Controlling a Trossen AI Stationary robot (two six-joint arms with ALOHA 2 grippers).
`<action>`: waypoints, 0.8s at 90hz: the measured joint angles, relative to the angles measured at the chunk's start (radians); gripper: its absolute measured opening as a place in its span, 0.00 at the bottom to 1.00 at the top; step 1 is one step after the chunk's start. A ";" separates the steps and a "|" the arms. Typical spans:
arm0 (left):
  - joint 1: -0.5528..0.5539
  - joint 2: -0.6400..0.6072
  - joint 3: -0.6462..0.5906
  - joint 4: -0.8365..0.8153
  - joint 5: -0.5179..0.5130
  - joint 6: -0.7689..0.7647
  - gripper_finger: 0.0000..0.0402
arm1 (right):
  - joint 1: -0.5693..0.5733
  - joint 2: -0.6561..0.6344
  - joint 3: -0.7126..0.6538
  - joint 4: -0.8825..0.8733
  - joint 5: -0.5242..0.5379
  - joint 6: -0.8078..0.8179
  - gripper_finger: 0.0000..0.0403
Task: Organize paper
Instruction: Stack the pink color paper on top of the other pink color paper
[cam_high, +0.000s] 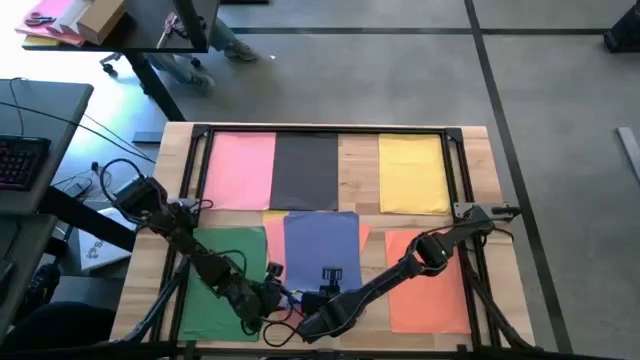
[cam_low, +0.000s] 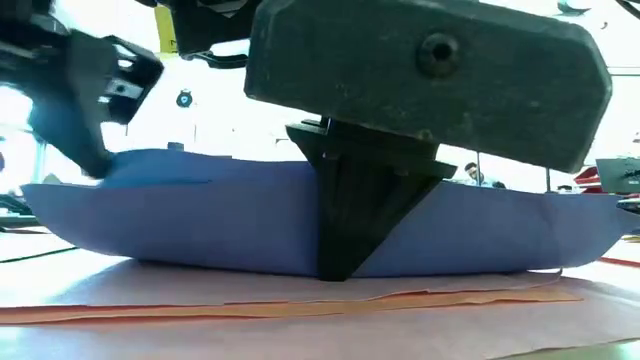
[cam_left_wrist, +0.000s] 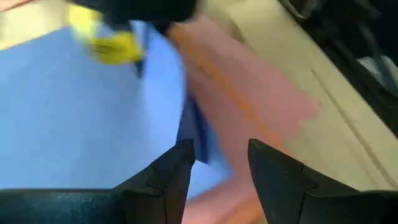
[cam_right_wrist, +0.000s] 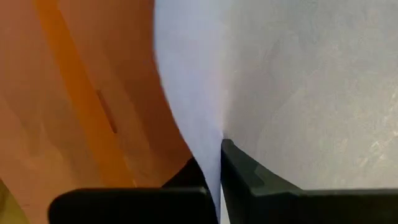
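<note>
The paper lies in two rows. Pink (cam_high: 240, 170), dark grey (cam_high: 306, 170) and yellow (cam_high: 412, 172) sheets lie flat at the far side. Green (cam_high: 225, 280), blue (cam_high: 320, 240) and orange (cam_high: 430, 285) sheets lie at the near side. The blue sheet (cam_low: 200, 220) rests on pale pink and orange sheets (cam_low: 300, 305), and its near part is bent up off them. My right gripper (cam_high: 330, 278) is shut on that near part. My left gripper (cam_left_wrist: 217, 168) is open just beside it, and the blue sheet's edge (cam_left_wrist: 186, 134) runs toward one finger. My right gripper pinches the blue sheet's near edge (cam_right_wrist: 214, 124), about midway along it, between its two fingers; it looks like one layer. The fingers (cam_low: 340, 240) point down from above. The pinched part stands up and bows, while the sheet's far part lies on the sheets below. Whether my left gripper touches the blue sheet I cannot tell.
A black frame (cam_high: 330, 130) borders the wooden table (cam_high: 355, 165). Both arms crowd the near middle edge. A desk with a keyboard (cam_high: 20, 160) stands off the table's left side, and chair legs (cam_high: 190, 65) stand beyond the far edge.
</note>
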 joint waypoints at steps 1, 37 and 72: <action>-0.005 0.003 0.000 0.001 -0.002 0.004 0.36 | 0.000 0.000 0.000 0.000 0.000 0.000 0.00; -0.110 0.125 0.000 0.105 -0.206 0.097 0.36 | 0.000 0.000 0.000 -0.001 0.008 0.000 0.00; -0.110 0.145 0.005 0.115 -0.206 0.160 0.36 | 0.000 0.000 0.000 -0.002 0.010 -0.001 0.00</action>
